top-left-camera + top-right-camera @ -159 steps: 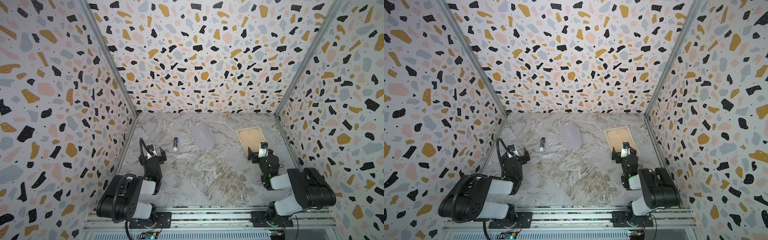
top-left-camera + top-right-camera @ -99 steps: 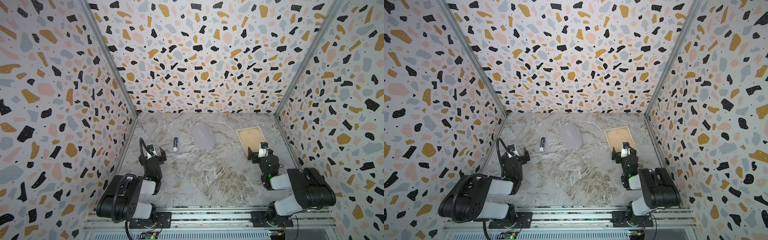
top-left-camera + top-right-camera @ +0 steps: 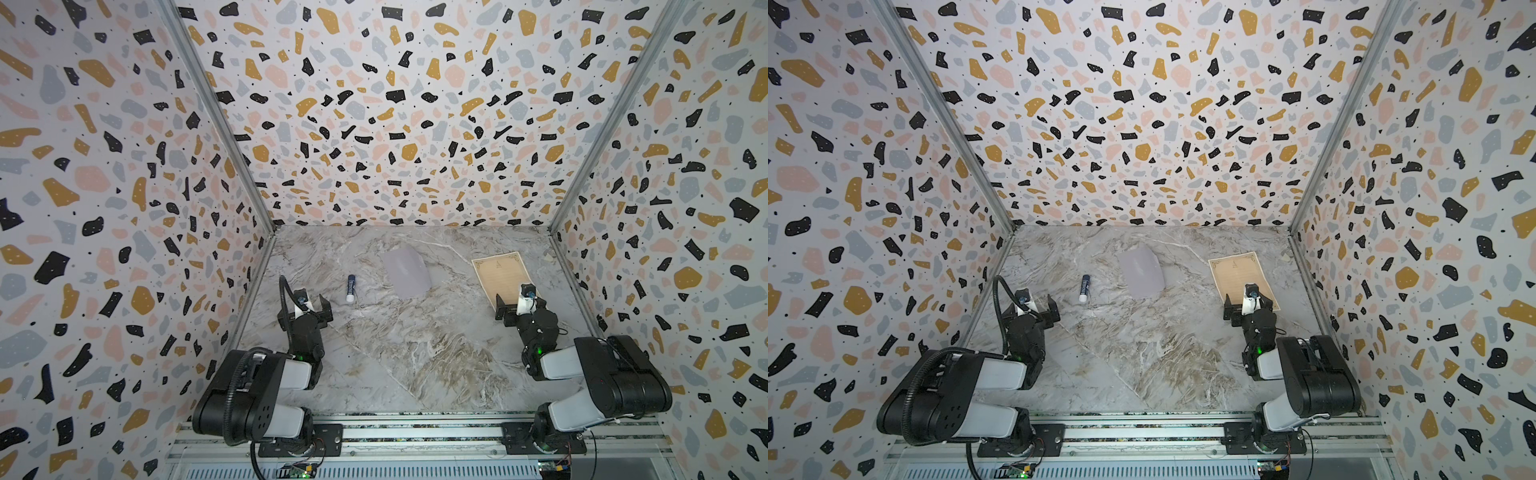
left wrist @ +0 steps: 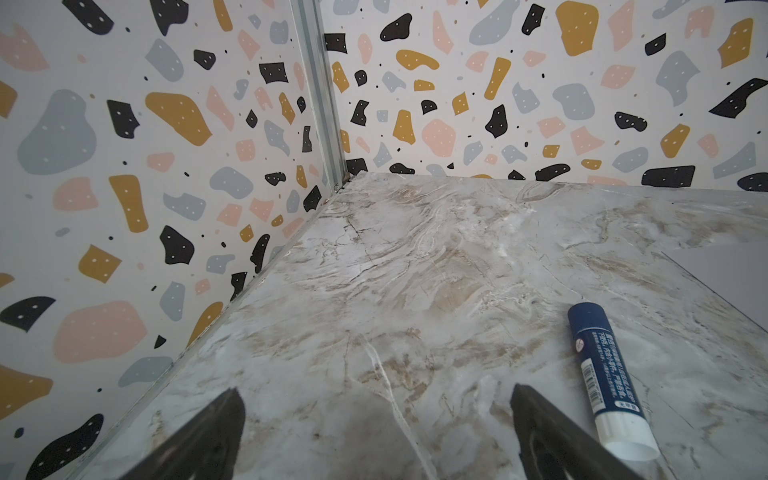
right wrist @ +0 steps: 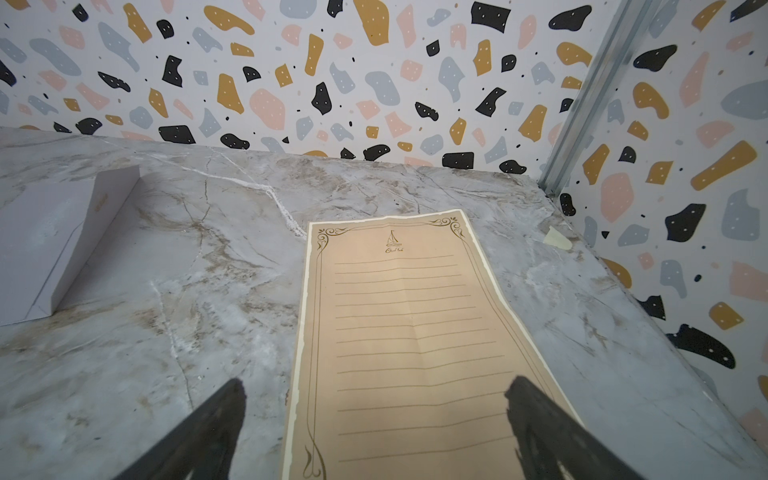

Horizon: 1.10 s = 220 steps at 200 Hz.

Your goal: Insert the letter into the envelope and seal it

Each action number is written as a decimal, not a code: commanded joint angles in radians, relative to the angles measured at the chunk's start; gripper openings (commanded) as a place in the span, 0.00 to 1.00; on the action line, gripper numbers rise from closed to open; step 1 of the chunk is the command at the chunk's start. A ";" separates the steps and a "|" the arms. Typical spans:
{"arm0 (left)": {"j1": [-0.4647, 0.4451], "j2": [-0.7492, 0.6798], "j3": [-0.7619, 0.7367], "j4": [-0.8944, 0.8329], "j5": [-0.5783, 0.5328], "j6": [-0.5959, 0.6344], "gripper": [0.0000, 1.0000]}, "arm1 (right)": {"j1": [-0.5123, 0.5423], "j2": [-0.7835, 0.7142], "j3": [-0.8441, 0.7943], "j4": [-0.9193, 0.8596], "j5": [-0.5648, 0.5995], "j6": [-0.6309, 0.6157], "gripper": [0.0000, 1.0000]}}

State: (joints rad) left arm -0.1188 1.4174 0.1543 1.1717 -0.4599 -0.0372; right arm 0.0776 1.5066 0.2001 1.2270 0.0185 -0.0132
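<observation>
The tan letter (image 3: 500,274) (image 3: 1237,272) with its ornate dark border lies flat at the back right of the marble table. My right gripper (image 3: 519,305) (image 5: 375,383) stands open over the letter's near end, touching nothing; in the right wrist view the letter (image 5: 407,324) spans the gap between the fingers. The lavender-grey envelope (image 3: 405,270) (image 3: 1142,270) (image 5: 45,245) lies at the back middle, one edge slightly raised. My left gripper (image 3: 304,309) (image 4: 376,392) stands open and empty over bare table at the left. The envelope's corner (image 4: 731,282) shows in the left wrist view.
A blue and white glue stick (image 3: 351,288) (image 3: 1084,288) (image 4: 606,378) lies between the left gripper and the envelope. A small pale scrap (image 5: 557,239) sits near the back right corner. Terrazzo-patterned walls (image 3: 124,208) close in the table on three sides.
</observation>
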 commanded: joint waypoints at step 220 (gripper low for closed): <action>-0.120 -0.607 0.412 -0.964 0.531 -0.462 1.00 | 0.014 -0.560 0.443 -1.081 -0.257 0.219 0.99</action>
State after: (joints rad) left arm -0.2119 0.8284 0.5526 0.2977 -0.0589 -0.4522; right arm 0.0891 0.9363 0.5728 0.2829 -0.2729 0.1772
